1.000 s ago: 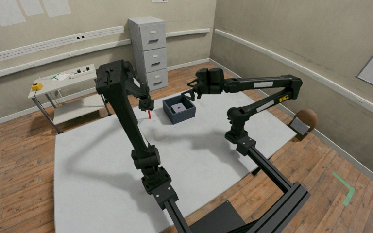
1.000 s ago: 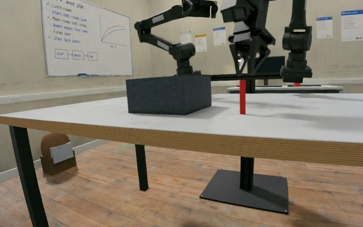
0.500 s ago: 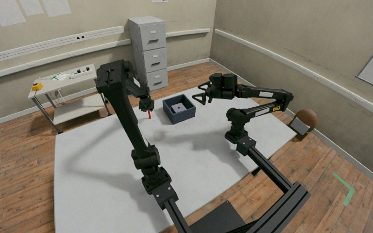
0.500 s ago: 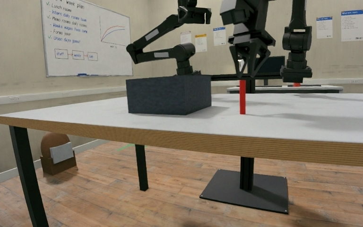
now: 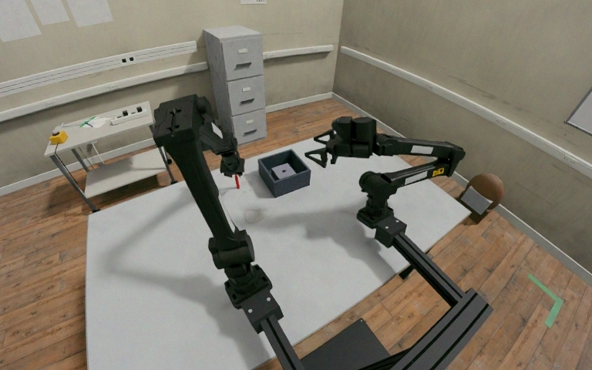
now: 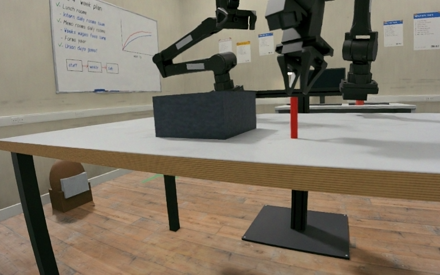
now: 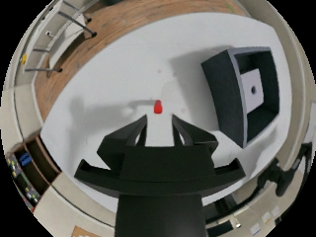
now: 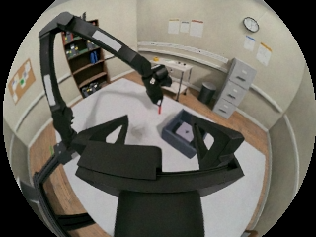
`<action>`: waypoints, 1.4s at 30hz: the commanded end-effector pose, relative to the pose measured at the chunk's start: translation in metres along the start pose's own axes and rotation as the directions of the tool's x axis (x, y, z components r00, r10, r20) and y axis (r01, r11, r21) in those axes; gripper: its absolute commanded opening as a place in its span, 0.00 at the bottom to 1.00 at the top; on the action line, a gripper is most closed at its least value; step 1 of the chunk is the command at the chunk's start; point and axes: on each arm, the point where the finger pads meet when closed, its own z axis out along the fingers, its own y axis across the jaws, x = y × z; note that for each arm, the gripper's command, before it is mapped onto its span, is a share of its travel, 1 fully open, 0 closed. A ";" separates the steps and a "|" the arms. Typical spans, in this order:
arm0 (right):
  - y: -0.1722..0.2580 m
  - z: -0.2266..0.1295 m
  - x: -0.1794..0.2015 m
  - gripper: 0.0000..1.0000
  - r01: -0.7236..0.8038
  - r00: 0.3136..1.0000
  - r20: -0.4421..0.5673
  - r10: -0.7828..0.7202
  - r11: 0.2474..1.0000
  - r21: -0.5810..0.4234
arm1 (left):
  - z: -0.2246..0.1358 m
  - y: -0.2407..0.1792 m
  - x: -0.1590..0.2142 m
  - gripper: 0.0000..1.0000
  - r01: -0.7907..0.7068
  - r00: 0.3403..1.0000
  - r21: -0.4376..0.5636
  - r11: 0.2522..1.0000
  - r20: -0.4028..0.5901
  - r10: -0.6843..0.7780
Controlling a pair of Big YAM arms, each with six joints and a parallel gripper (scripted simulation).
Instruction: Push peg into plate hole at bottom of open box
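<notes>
The red peg (image 5: 237, 182) (image 6: 294, 119) (image 7: 158, 107) (image 8: 159, 110) stands upright on the table. My left gripper (image 6: 297, 92) (image 7: 159, 118) points down, its tips just above the peg's top; its fingers are partly open, with nothing between them. The dark blue open box (image 5: 292, 184) (image 6: 188, 117) (image 7: 224, 94) (image 8: 177, 142) stands beside the peg. In it lies the light plate (image 5: 277, 173) (image 7: 250, 101) (image 8: 181, 131) with a dark hole (image 5: 284, 170) (image 7: 254, 90); the exterior view does not show the inside. My right gripper (image 5: 311, 146) (image 8: 159, 118) is wide open and empty, raised near the box.
The white table (image 5: 153, 316) (image 6: 369, 149) carries the box and peg. The box walls (image 5: 266, 179) rise around the plate. The right arm (image 5: 421, 146) reaches in from the right side of the box in the top view. A filing cabinet (image 5: 244, 59) stands behind the table.
</notes>
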 end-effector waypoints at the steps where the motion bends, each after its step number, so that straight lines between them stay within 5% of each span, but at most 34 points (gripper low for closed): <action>1: -0.005 -0.005 -0.014 1.00 -0.020 1.000 0.023 0.020 1.000 0.000 | 0.001 0.013 -0.030 0.37 -0.003 0.999 -0.012 1.000 0.041 0.003; 17: -0.007 -0.005 -0.016 1.00 -0.029 0.999 0.031 0.029 1.000 0.005 | 0.022 0.015 -0.037 0.27 -0.002 0.999 -0.014 1.000 0.050 0.003; 30: -0.007 -0.005 -0.016 1.00 -0.029 0.999 0.031 0.029 1.000 0.005 | 0.025 0.006 -0.025 0.08 -0.014 0.999 -0.007 1.000 0.042 0.014; 31: -0.007 -0.005 -0.016 1.00 -0.029 0.999 0.031 0.029 1.000 0.005 | 0.024 0.005 -0.023 0.00 -0.004 0.999 -0.005 1.000 0.032 0.004; 42: -0.007 -0.005 -0.014 1.00 -0.022 1.000 0.021 0.022 1.000 0.008 | -0.025 -0.003 -0.055 0.07 0.036 0.996 -0.001 0.999 0.076 -0.036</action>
